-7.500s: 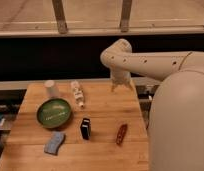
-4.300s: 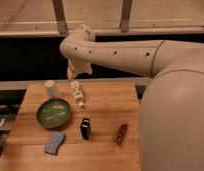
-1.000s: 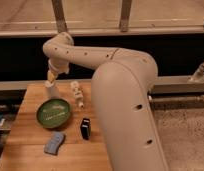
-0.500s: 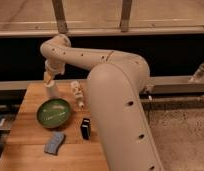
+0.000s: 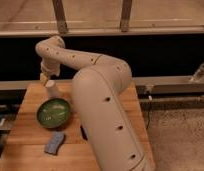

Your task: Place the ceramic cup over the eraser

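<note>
The small white tapered ceramic cup (image 5: 53,90) stands on the wooden table (image 5: 25,145) just below the gripper (image 5: 46,78), whose jaws are spread wide, clasping nothing.

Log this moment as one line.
gripper: just above ceramic cup, table back-left | ceramic cup: on table, behind green bowl | eraser: hidden behind arm
</note>
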`<state>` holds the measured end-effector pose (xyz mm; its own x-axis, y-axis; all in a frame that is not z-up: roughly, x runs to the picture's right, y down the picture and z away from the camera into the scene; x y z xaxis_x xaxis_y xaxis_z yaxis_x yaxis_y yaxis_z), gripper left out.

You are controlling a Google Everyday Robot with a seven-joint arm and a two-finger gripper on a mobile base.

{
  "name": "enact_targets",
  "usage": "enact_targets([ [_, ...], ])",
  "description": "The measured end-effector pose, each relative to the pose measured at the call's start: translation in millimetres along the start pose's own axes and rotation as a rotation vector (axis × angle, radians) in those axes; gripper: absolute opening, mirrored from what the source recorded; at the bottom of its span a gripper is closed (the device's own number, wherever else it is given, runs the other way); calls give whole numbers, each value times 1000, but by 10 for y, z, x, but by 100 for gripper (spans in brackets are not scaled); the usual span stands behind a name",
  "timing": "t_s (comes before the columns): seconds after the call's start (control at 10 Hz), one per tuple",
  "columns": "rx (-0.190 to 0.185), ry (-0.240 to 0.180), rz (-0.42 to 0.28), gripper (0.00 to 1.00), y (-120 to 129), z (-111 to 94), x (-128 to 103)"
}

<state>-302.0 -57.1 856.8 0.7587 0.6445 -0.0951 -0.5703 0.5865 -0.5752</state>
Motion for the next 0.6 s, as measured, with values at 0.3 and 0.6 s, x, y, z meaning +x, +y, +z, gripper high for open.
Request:
enact_targets([
  [0.3, -37, 63, -12, 64, -34, 264, -37],
  [0.6, -79, 112, -3, 64, -144, 497, -19],
])
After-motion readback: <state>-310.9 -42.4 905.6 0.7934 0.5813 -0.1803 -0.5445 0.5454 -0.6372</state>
